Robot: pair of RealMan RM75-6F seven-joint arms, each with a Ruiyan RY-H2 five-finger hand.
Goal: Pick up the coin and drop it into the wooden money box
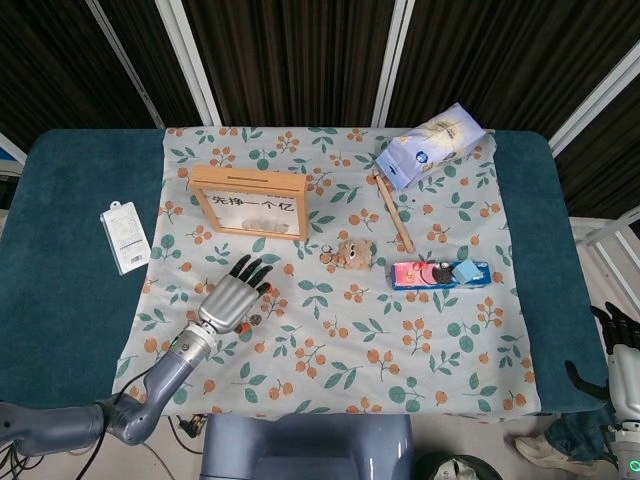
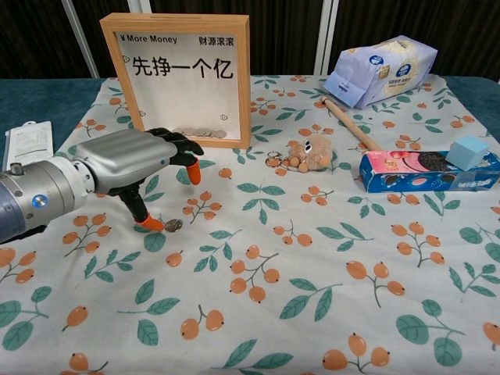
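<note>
The coin point(image 2: 173, 225) lies flat on the floral cloth, also visible as a small dark disc point(image 1: 255, 320) in the head view. My left hand point(image 2: 133, 160) hovers just left of and above it, fingers spread and holding nothing; its orange thumb tip point(image 2: 152, 224) touches the cloth right beside the coin. The wooden money box point(image 2: 180, 78) stands upright behind the hand, with several coins showing at the bottom of its window; from the head view point(image 1: 250, 203) its top slot faces up. My right hand point(image 1: 618, 350) hangs off the table's right side, fingers apart and empty.
A plush toy point(image 2: 308, 152) lies right of the box. Further right are a cookie box point(image 2: 426, 170) with a blue cube point(image 2: 469, 151) on it, a wooden stick point(image 2: 351, 125) and a tissue pack point(image 2: 383, 66). A white packet point(image 1: 125, 237) lies on the far left.
</note>
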